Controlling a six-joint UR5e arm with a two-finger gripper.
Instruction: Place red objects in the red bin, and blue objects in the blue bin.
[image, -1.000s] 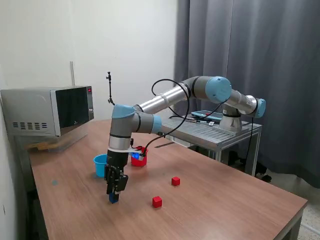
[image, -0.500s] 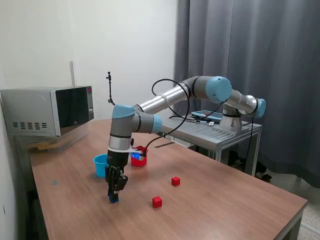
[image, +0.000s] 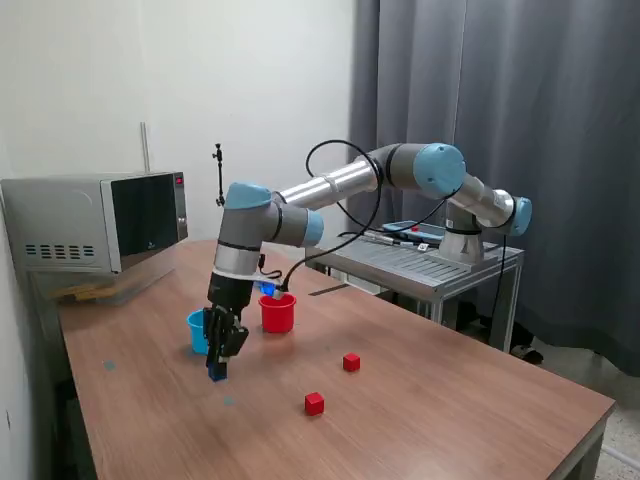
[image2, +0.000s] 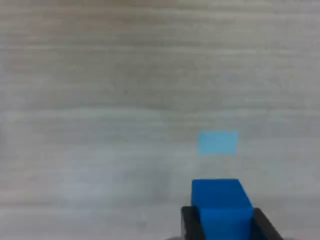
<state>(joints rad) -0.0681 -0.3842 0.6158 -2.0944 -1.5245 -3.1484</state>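
My gripper (image: 217, 368) is shut on a dark blue cube (image: 216, 375) and holds it above the table, just in front of the light blue cup (image: 199, 328). In the wrist view the blue cube (image2: 221, 204) sits between the two dark fingers (image2: 189, 223) over bare wood. The red cup (image: 278, 312) stands to the exterior view's right of the blue cup. Two red cubes lie on the table, one nearer the camera (image: 314, 403) and one farther back (image: 351, 362). A second blue cube does not show.
A microwave (image: 95, 220) stands at the back on the exterior view's left. A metal cart (image: 430, 262) carries the arm's base on the right. A light blue patch (image2: 217, 142) shows on the wood in the wrist view. The table's edge (image: 575, 425) is at the right.
My gripper has lifted the blue cube off the table and moved it up. The red cup is now uncovered.
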